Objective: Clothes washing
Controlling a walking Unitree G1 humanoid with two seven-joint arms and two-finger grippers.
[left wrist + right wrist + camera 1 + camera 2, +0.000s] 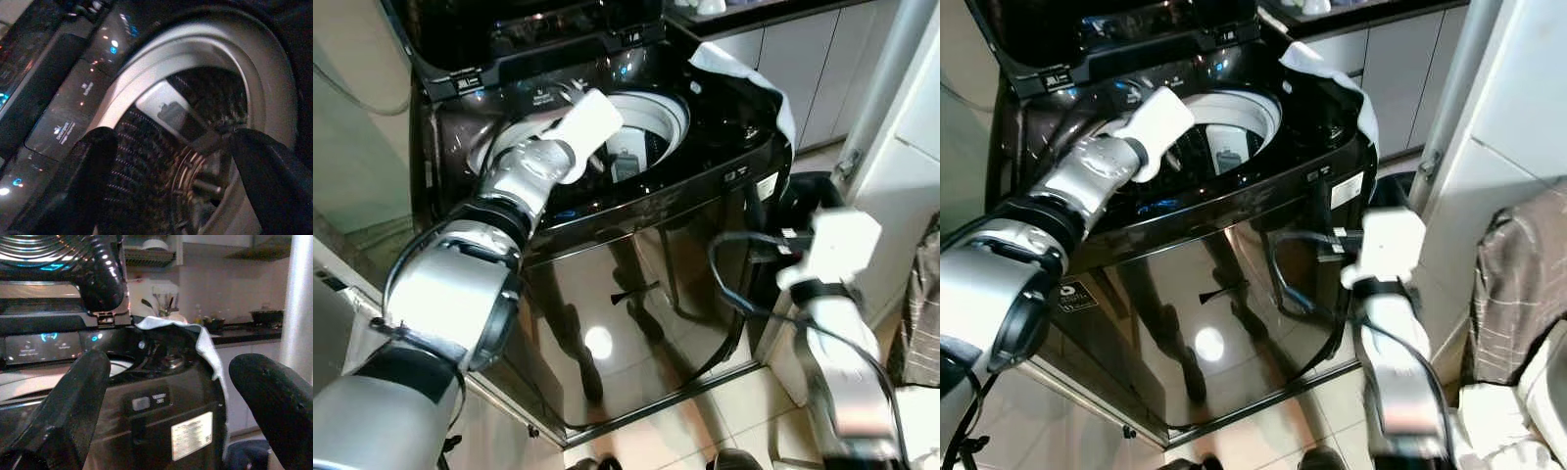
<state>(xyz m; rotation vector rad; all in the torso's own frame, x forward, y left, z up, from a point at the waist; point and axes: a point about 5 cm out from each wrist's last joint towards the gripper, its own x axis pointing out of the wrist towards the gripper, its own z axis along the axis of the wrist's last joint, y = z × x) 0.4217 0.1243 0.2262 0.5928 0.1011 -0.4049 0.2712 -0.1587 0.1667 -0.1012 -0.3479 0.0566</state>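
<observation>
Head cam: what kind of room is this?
Likely a home laundry nook off a kitchen. A top-loading washing machine stands with its lid up and drum exposed, pale cabinets run behind it, and a counter with a pot and utensils shows beyond.

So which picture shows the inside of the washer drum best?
The left wrist view: it looks straight into the drum, past the open left gripper, showing its patterned wall and hub. The eye views show the drum from above, partly behind the left arm. The right wrist view catches just a sliver of its white rim.
</observation>
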